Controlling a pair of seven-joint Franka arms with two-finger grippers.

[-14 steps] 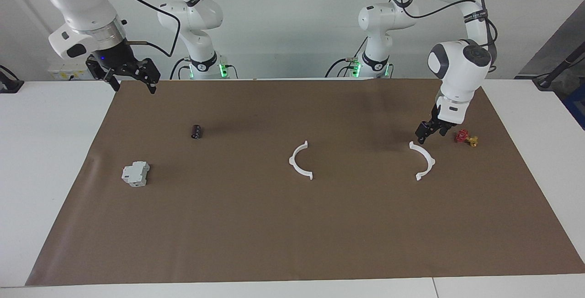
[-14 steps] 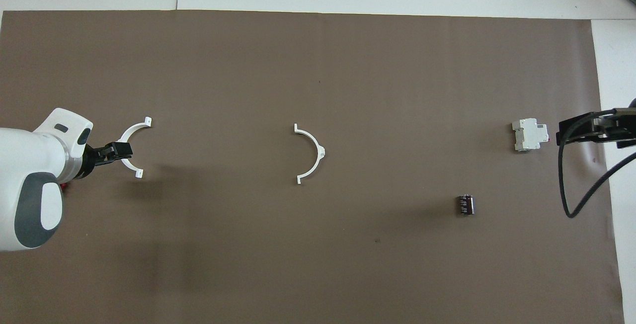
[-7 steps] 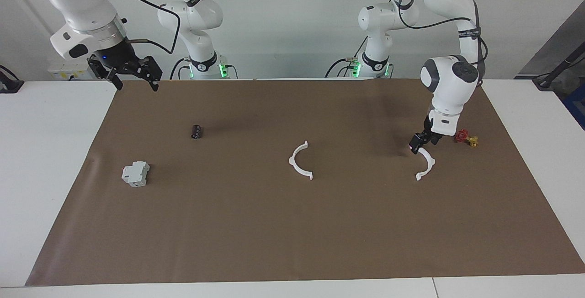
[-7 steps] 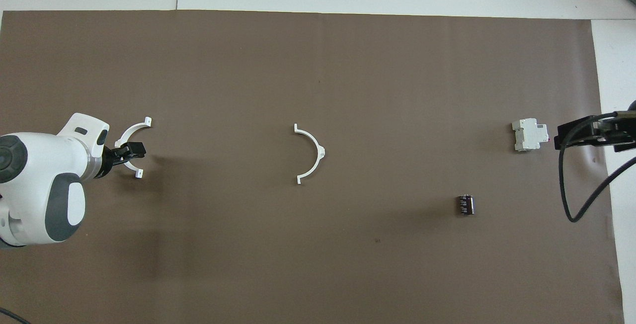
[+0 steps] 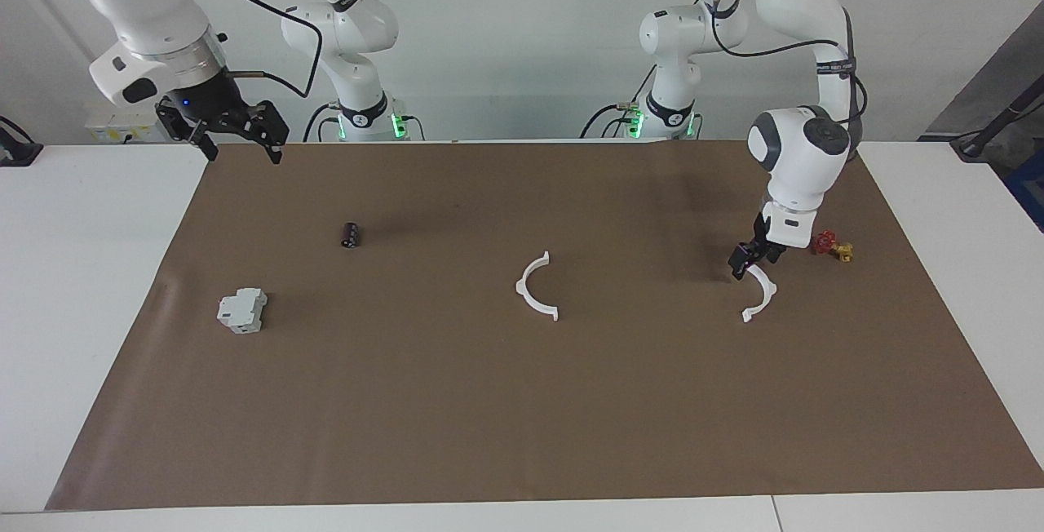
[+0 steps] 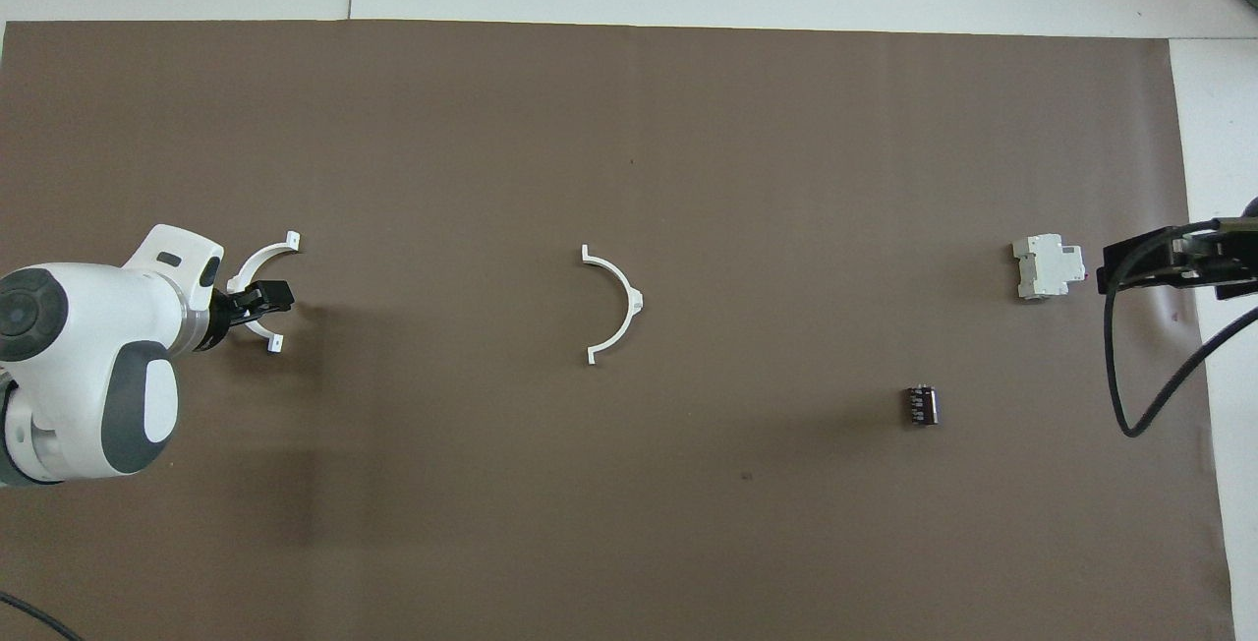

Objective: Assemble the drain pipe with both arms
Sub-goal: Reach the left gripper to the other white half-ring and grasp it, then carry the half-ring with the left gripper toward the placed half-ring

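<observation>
The assembly had barely begun: the two halves of the drain pipe lay well apart on the brown mat (image 5: 522, 401), unjoined. One half-ring (image 5: 537, 289) sat near the middle of the mat, untouched; the other half-ring (image 5: 760, 294) lay toward the left arm's end of the table, just beside a small red-and-yellow valve (image 5: 832, 246). The left gripper (image 5: 748, 259) was down over the middle of that second half-ring, its jaws spread wide with nothing yet held; whether the fingertips actually touched the plastic could not be told. Grasping, carrying and mating both halves all remained to be done.

The right gripper (image 5: 236, 130) waited, raised over the middle of the mat's edge at the right arm's end, fingers open and empty. A grey-white boxy block (image 5: 242, 310) and a small dark cylinder (image 5: 351, 234) sat at that end.

Compared with a second earlier, the left gripper had dropped from beside the valve to over the half-ring's middle; the right had hardly moved, and neither half-ring had shifted
</observation>
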